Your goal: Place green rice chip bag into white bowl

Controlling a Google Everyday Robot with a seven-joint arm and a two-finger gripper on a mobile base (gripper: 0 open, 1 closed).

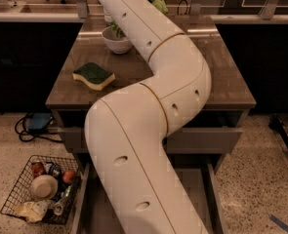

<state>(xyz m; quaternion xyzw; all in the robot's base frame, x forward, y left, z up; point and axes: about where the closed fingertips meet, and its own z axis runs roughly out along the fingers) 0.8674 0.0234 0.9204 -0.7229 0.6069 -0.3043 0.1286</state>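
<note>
Some of the green rice chip bag (115,29) seemingly shows in the white bowl (115,45); hand hidden behind the arm, grip untellable; next, withdraw.

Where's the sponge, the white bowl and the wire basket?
sponge (92,72), camera view, green top face.
white bowl (115,44), camera view, front wall.
wire basket (12,185), camera view, left wire side.
gripper: not in view, behind the arm.

White arm (173,82) with thin gold seam rings; its gripper is out of view, behind the arm. White bowl (115,43) with a lime-green bit (116,29) inside. Dark-green-and-yellow sponge (93,75). Grey-brown table (221,77).
</note>
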